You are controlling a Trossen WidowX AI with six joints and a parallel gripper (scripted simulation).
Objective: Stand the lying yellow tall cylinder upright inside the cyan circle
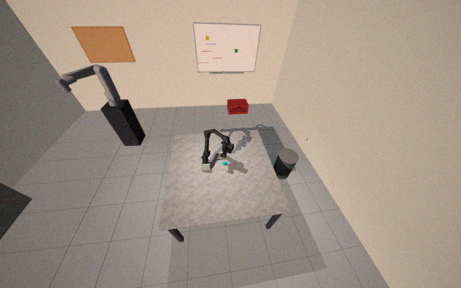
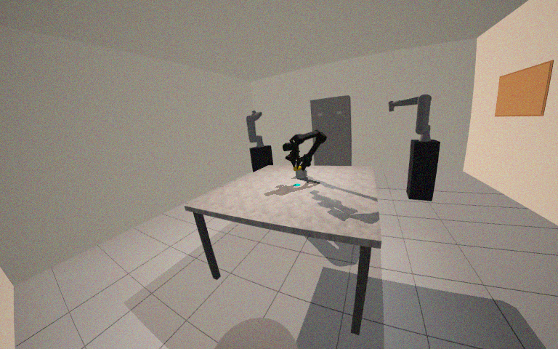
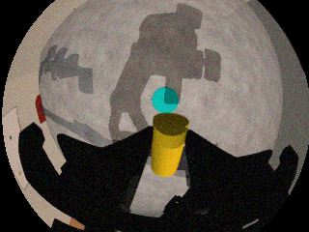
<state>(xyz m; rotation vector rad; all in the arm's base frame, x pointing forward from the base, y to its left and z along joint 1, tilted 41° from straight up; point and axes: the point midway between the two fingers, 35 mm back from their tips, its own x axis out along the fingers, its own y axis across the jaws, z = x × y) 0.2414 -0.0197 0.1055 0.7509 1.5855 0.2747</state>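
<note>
The yellow tall cylinder point(image 3: 167, 152) is between the fingers, its dark end face towards the circle in the wrist view; small yellow parts of it point(image 2: 296, 169) show at the fingertips in the exterior view. My gripper point(image 3: 169, 131) point(image 2: 297, 167) is shut on it and holds it above the table. In the top view the gripper point(image 1: 223, 155) hides the cylinder. The cyan circle point(image 1: 224, 163) point(image 2: 296, 185) point(image 3: 158, 100) lies flat on the table, just beyond the cylinder's end in the wrist view, partly in the arm's shadow. The cylinder's exact tilt is hard to tell.
The table point(image 1: 217, 197) point(image 2: 246, 206) bears the arm's pale base point(image 1: 205, 167) close beside the circle, and shadows of the arm. A dark bin point(image 1: 286, 162) stands off the table's right side in the top view. Other arms stand on pedestals point(image 2: 421, 172) away from the table.
</note>
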